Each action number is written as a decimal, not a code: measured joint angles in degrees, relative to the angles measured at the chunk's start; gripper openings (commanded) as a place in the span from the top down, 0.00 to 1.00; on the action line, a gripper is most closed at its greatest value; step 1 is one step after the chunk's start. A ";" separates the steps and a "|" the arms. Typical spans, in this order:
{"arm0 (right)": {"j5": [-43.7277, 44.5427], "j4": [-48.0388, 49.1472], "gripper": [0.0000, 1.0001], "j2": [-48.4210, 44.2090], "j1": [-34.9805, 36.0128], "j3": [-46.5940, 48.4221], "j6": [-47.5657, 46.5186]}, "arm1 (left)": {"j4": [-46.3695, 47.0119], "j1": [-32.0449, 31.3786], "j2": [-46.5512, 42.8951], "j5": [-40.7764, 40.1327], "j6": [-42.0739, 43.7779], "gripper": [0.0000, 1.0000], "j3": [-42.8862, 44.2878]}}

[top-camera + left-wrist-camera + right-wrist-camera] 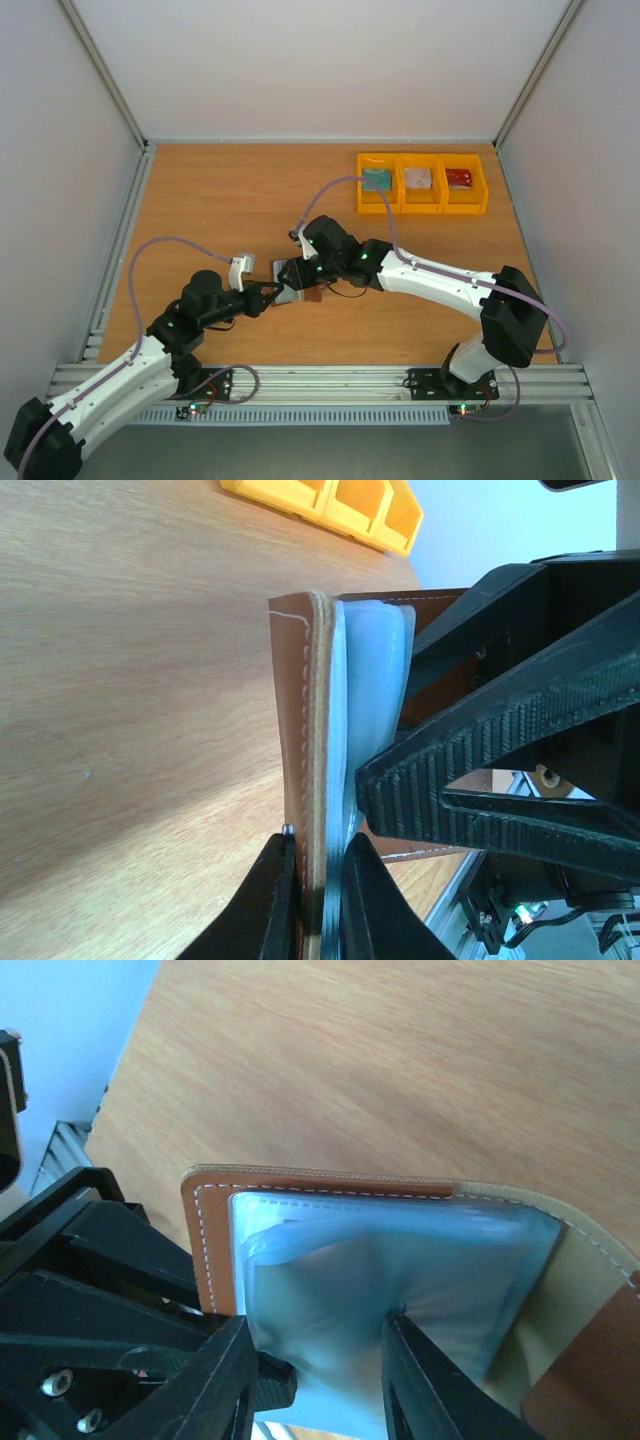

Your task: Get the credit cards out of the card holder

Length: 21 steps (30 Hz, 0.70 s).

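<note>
The brown card holder [313, 293] is held open off the table between both arms. In the left wrist view my left gripper [320, 848] is shut on the edge of its leather cover [296, 700] and blue lining. My right gripper [320, 1332] has its fingers on either side of a bulging blue-grey pocket [330, 1280]; one fingertip [398, 1322] dents the pocket, and the pocket crumples between them. No card shows in the holder [320, 1186]. Three credit cards lie in the yellow bins: teal [377, 179], whitish-grey [417, 178], red [459, 178].
The row of yellow bins [423, 208] stands at the back right of the wooden table [220, 200]. White walls close in the left, back and right sides. A metal rail [320, 380] runs along the near edge by the arm bases.
</note>
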 measured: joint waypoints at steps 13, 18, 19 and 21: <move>-1.42 1.84 0.99 -4.57 -1.25 -2.60 -3.65 | 3.63 0.00 -0.04 1.27 0.66 1.00 0.00; -1.14 1.81 0.99 -5.27 -1.27 -2.82 -5.09 | 4.33 0.00 -0.09 1.49 0.66 0.88 0.00; -1.14 1.88 0.99 -5.51 -1.27 -2.97 -5.53 | 4.46 -0.02 -0.15 1.57 0.70 0.87 0.00; -1.31 1.95 0.99 -5.97 -1.27 -3.06 -6.43 | 4.83 -0.07 -0.42 1.77 0.87 0.85 0.00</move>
